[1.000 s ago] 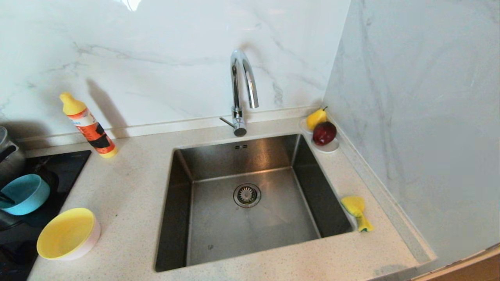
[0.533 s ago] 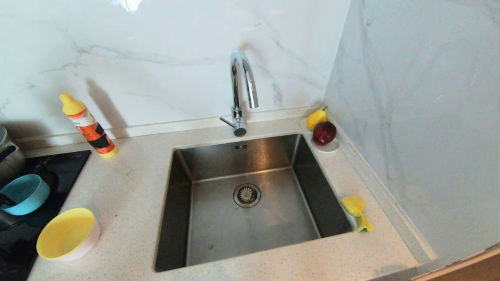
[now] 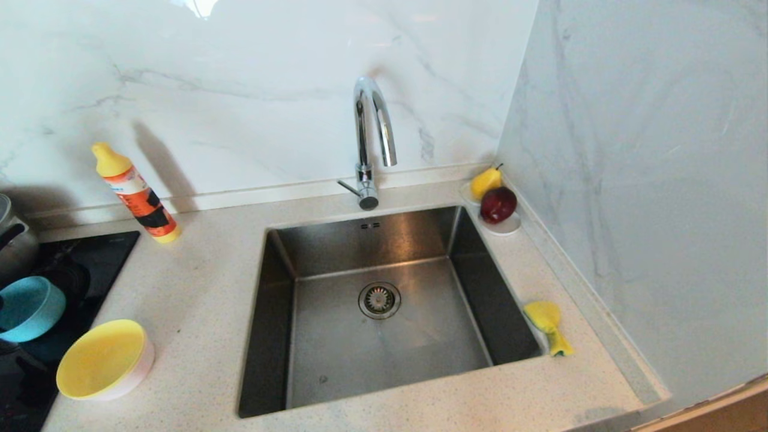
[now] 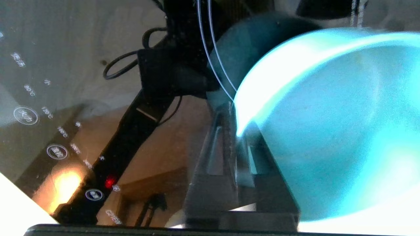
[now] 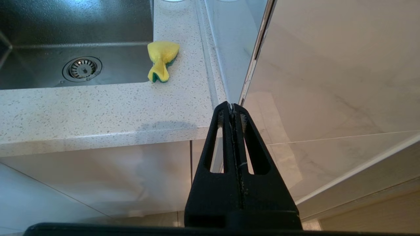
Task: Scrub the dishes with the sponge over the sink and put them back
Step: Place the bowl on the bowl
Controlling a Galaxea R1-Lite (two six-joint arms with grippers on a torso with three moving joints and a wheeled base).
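The counter (image 3: 198, 288) is pale speckled stone, and it meets a marble wall at the back and at the right. The sink (image 3: 384, 336) is cut in the middle of the counter, a square steel basin with a round drain in the centre of its floor. A chrome tap (image 3: 373, 141) stands at the back edge of the counter, just behind the sink. At the left edge lies a black cooktop (image 3: 90, 252).

The light blue bowl (image 3: 27, 309) is over the cooktop, at the far left edge, and it looks tilted. My left pincer (image 4: 238, 131) is closed on the rim of this bowl, one finger on each side of the wall; this is seen in the left wrist view, where the bowl is blurred. The yellow bowl (image 3: 103, 359) sits on the counter near the front left corner, just beside the cooktop, open side up and a little tilted.

A detergent bottle (image 3: 137, 193) with a yellow cap leans near the back edge, on the left. A small white saucer (image 3: 507, 227) with a red fruit and a yellow pear is in the back right corner.

The sponge (image 3: 547, 327) lies crumpled on the narrow strip of counter at the right edge of the sink, toward the front.

My right pincer (image 5: 232, 109) is fully closed and empty, parked low in front of the counter's front right corner.
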